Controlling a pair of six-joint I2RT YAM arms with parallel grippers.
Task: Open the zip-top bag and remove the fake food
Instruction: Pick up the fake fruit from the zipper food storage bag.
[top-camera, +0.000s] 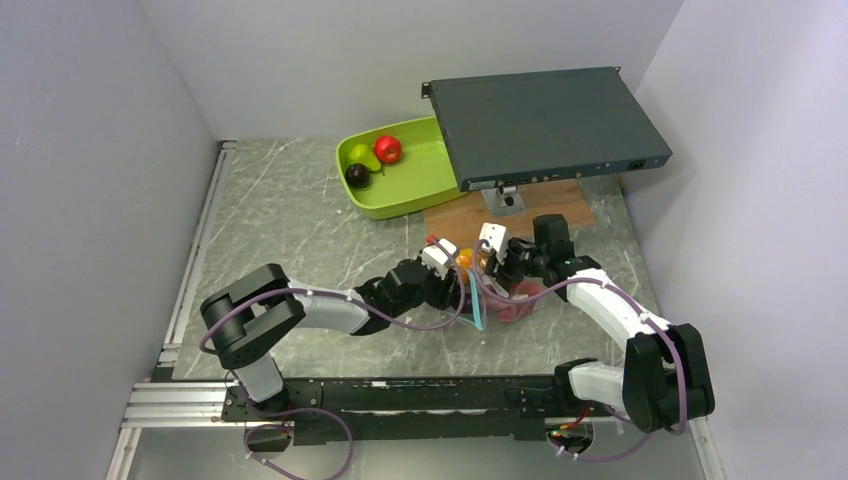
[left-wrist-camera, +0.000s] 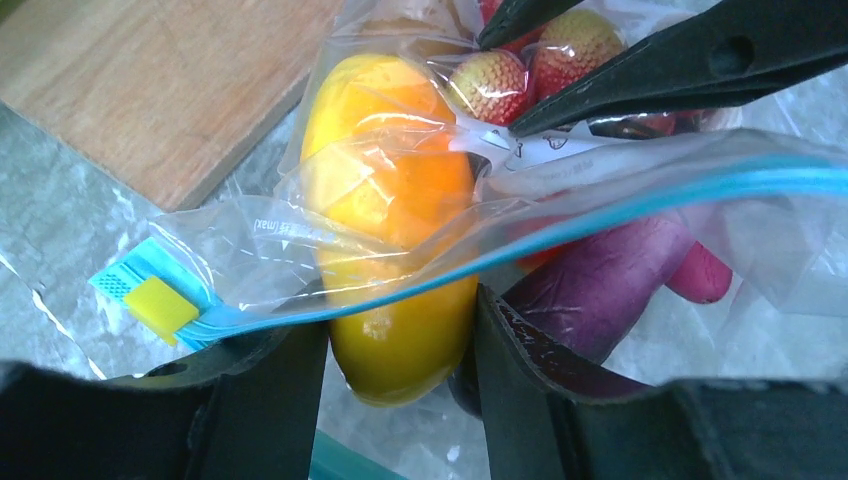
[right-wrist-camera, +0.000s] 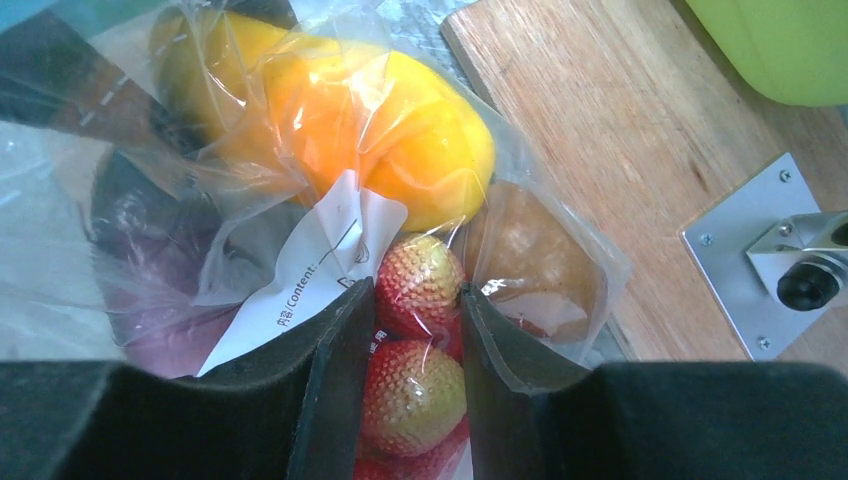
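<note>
The zip-top bag (top-camera: 505, 295) lay on the table (top-camera: 300, 220) at the wooden board's (right-wrist-camera: 620, 130) near edge, with open tabletop to its left. Both arms reached inward and met there. The left gripper (left-wrist-camera: 400, 300) clamped the mango (left-wrist-camera: 400, 200), and the right gripper (right-wrist-camera: 415, 290) pinched a lychee (right-wrist-camera: 412, 395) through the film.

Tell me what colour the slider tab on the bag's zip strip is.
Yellow slider tab, riding a blue zip strip. The left wrist view shows it best.
</note>
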